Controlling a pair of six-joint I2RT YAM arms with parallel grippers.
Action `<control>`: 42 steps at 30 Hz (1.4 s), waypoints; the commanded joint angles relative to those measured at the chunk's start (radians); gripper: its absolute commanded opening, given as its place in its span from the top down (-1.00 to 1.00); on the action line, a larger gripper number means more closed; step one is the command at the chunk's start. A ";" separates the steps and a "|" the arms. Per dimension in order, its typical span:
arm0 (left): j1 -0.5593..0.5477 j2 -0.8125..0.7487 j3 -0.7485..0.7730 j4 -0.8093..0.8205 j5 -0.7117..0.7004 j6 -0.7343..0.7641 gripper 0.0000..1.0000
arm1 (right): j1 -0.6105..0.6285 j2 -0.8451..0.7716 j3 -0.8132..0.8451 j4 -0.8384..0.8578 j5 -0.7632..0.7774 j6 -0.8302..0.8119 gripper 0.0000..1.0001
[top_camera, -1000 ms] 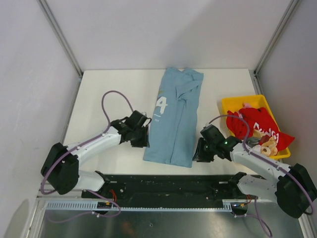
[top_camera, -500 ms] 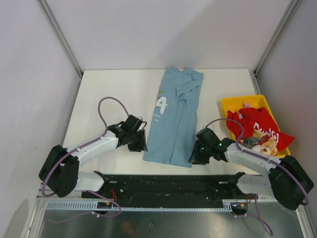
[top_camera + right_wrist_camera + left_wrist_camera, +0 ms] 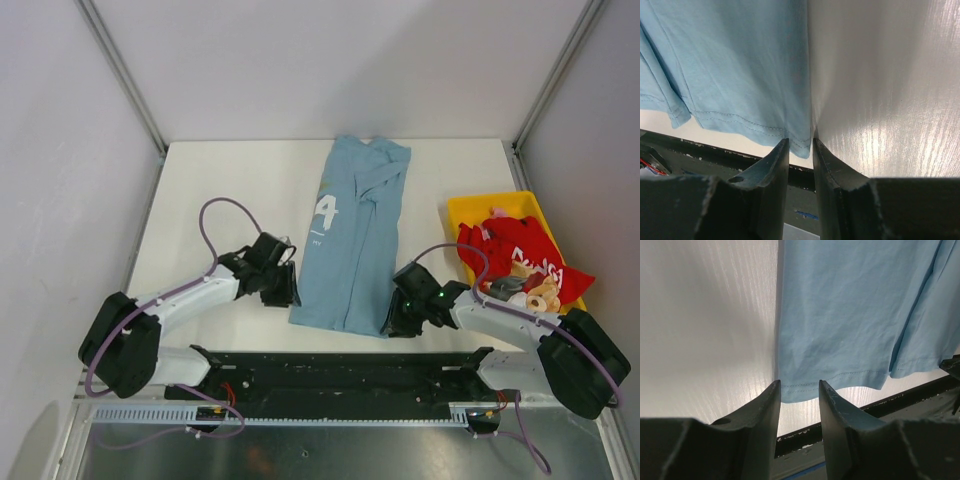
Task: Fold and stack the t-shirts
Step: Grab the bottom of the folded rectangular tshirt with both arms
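White tabletop (image 3: 230,190), boxed in by pale panels, carries the whole scene. Nearest the camera, a black mounting rail (image 3: 340,370) holds both arm bases. Just beyond it, the left gripper (image 3: 285,290) sits low at the left end of the hem of a light blue cloth t-shirt (image 3: 355,230). The right gripper (image 3: 392,318) sits at the hem's right end.

The left wrist view shows the left gripper's (image 3: 800,385) jaws apart, with the blue shirt's (image 3: 840,315) stitched hem corner lying flat in the gap at their tips and not pinched. The right wrist view shows the right gripper (image 3: 800,142) with a narrower gap. The hem corner (image 3: 740,65) and bare table both show between the jaws, so it too stands apart and holds nothing.

From the hem the blue shirt runs away up the middle of the table as a long narrow strip. Its sides appear folded in lengthwise, its large white print shows on the left half, and its collar lies at the far end. Further right, a yellow plastic bin (image 3: 470,205) holds a crumpled red cloth t-shirt (image 3: 520,250) with white lettering.

Judged from this, the task is at an early-to-middle stage. The lengthwise fold looks done. The cross fold, hem towards collar, looks to be the step now being set up. The red shirt is unfolded and nothing is stacked.
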 commanded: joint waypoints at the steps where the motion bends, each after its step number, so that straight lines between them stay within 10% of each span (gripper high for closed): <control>1: 0.004 0.003 -0.016 0.022 0.018 0.010 0.18 | 0.009 0.005 -0.011 -0.010 0.034 0.020 0.39; 12: 0.004 0.016 -0.070 0.049 0.015 -0.030 0.17 | -0.020 0.003 -0.010 -0.022 0.037 -0.002 0.83; 27: -0.003 0.074 -0.090 0.095 0.057 -0.042 0.35 | -0.019 0.015 -0.010 0.004 0.002 0.001 0.87; 42: -0.170 0.010 -0.087 0.093 0.046 -0.134 0.99 | 0.012 -0.127 -0.010 -0.091 0.022 0.032 0.99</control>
